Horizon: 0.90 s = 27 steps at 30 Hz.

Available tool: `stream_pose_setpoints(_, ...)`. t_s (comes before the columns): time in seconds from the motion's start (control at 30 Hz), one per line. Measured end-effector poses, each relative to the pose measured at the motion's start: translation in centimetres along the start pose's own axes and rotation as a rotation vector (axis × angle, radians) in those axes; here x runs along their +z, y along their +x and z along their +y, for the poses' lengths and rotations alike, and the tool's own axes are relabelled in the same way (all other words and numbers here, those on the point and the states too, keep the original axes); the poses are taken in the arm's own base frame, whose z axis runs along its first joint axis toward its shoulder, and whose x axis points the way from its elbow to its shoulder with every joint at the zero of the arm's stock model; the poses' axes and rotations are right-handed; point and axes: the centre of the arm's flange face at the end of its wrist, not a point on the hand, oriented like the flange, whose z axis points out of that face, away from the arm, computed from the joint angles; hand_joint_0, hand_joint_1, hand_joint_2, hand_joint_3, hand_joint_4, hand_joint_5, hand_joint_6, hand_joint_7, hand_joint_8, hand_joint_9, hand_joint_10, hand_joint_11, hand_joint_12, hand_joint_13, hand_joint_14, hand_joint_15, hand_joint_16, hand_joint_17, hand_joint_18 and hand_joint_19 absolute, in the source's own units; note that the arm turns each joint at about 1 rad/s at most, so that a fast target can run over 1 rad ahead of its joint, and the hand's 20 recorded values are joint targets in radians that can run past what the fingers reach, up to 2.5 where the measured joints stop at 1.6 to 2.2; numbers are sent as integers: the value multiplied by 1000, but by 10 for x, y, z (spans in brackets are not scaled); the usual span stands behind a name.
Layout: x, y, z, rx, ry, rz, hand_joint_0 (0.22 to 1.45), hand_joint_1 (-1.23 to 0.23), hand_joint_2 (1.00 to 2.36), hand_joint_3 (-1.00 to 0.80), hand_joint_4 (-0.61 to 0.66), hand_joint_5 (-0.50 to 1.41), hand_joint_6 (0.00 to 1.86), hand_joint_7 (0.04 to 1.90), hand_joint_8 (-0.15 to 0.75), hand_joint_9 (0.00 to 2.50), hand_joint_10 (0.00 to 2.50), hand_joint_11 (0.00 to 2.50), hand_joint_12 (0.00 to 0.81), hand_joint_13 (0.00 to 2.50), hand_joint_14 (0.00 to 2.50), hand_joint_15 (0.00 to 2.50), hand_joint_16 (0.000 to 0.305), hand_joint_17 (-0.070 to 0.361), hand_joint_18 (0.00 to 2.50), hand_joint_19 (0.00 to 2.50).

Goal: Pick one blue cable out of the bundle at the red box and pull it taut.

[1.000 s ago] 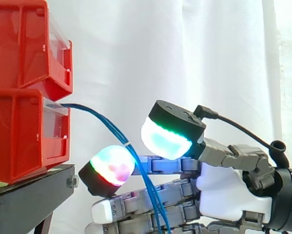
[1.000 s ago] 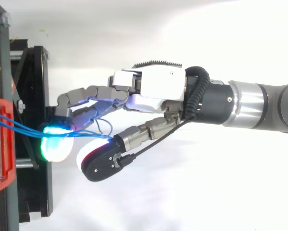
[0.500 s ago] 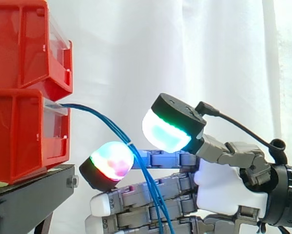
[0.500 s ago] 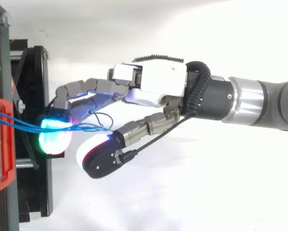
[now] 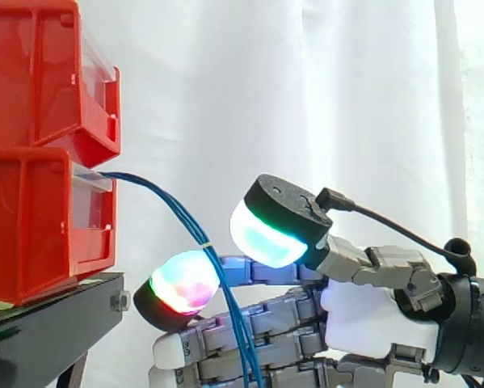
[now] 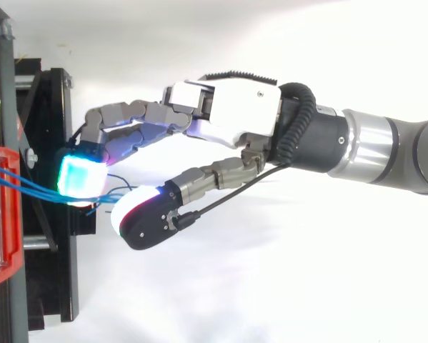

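Hanging behind the work is a white curtain point(image 5: 363, 97) in plain folds, filling the backdrop. One black stand point(image 5: 48, 319) carries two red bins, stacked: the lower red bin point(image 5: 31, 222) sits on the stand and the upper red bin point(image 5: 39, 73) rests on top of it.

One bundle of thin blue cables point(image 5: 173, 212) comes out of the front of the lower red bin, arcs away from it and drops below its level. A small pale tie point(image 5: 206, 244) binds the strands partway down. At least three strands can be told apart in the top view; the exact count is unclear.

One hand point(image 6: 235, 121) reaches toward the front of the lower red bin. It is unclenched, with long, gently bent fingers. One glowing fingertip point(image 5: 181, 283) and the thumb pad point(image 5: 270, 234) stand apart, and the bundle passes down through the gap between them, against the fingertip's edge. The strands hang together in a slack curve, but spread apart near the hand.
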Motion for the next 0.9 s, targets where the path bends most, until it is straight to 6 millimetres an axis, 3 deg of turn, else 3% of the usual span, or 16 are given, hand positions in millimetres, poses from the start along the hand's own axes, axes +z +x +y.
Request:
stream_pose_setpoints(0.5,0,5,1,-3,-5,0,580,-732,1004,-443,201,-107,507,1263,300,524,5,210,370,432,7,209,54,121,367,224)
stream_pose_setpoints(0.7,0,6,1,-3,-5,2,596,-730,1016,-288,172,-183,781,877,295,507,5,239,369,435,7,210,54,121,373,221)
stream_pose_setpoints(0.9,0,6,1,-1,-7,2,605,-712,1018,-246,161,-197,822,866,293,501,6,258,367,434,7,213,54,120,375,218)
